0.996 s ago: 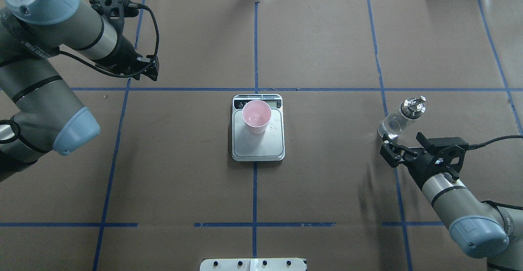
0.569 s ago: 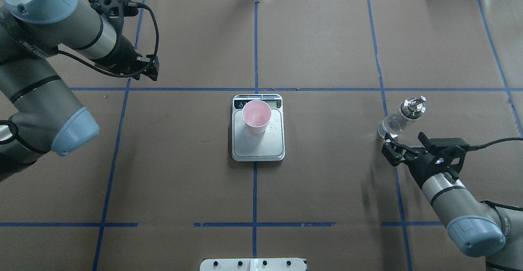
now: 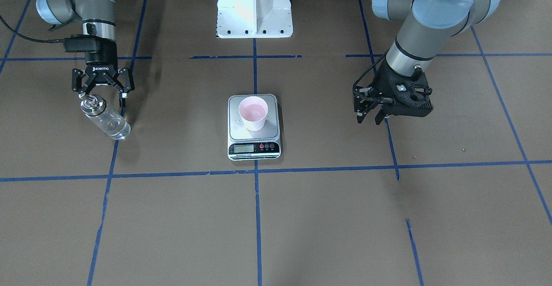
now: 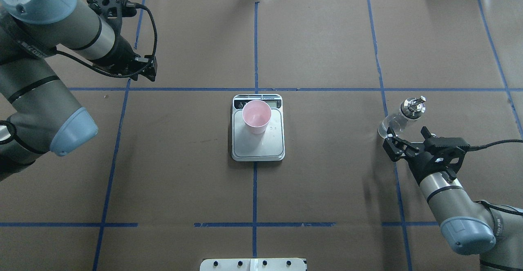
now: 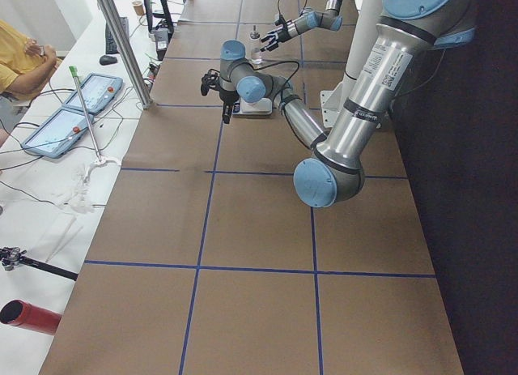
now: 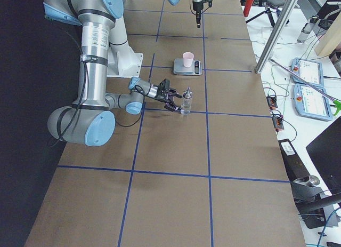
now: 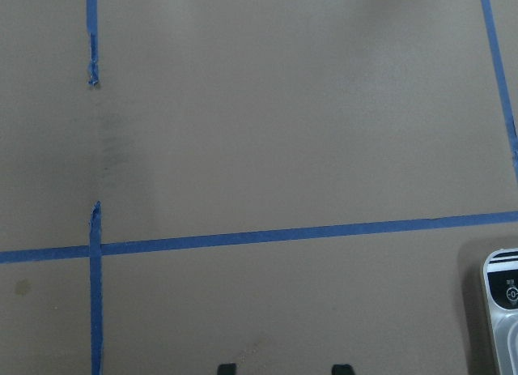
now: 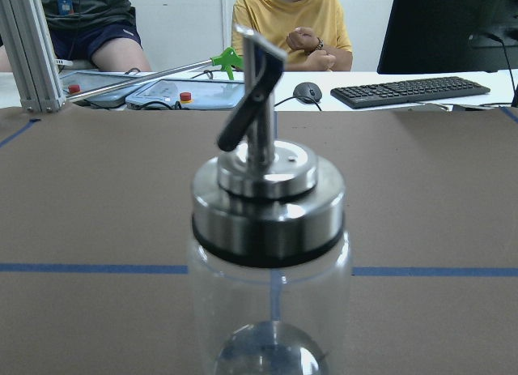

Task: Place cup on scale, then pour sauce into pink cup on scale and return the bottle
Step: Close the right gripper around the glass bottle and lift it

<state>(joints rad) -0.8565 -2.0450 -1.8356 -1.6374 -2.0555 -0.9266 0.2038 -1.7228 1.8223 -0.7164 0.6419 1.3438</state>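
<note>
The pink cup (image 4: 256,117) stands upright on the silver scale (image 4: 258,146) at the table's middle, toward the display end; both show in the front view too, cup (image 3: 253,112) on scale (image 3: 254,148). The clear glass bottle (image 4: 402,117) with its metal spout stands upright on the right side. My right gripper (image 4: 405,138) is open just on the near side of the bottle, low and level, fingers spread at its sides and not closed on it. In the right wrist view the bottle (image 8: 269,229) fills the centre. My left gripper (image 4: 152,72) hovers open and empty at the far left.
Blue tape lines grid the brown paper table. The robot's white base plate (image 3: 254,5) sits at the near edge. Beyond the far edge are seated people, a keyboard (image 8: 413,90) and tablets (image 5: 73,108). The left wrist view catches the scale's corner (image 7: 502,310).
My right gripper has moved forward toward the bottle, closing the gap, and stays open. The left arm has stayed still. Cup, scale and bottle have not moved.
</note>
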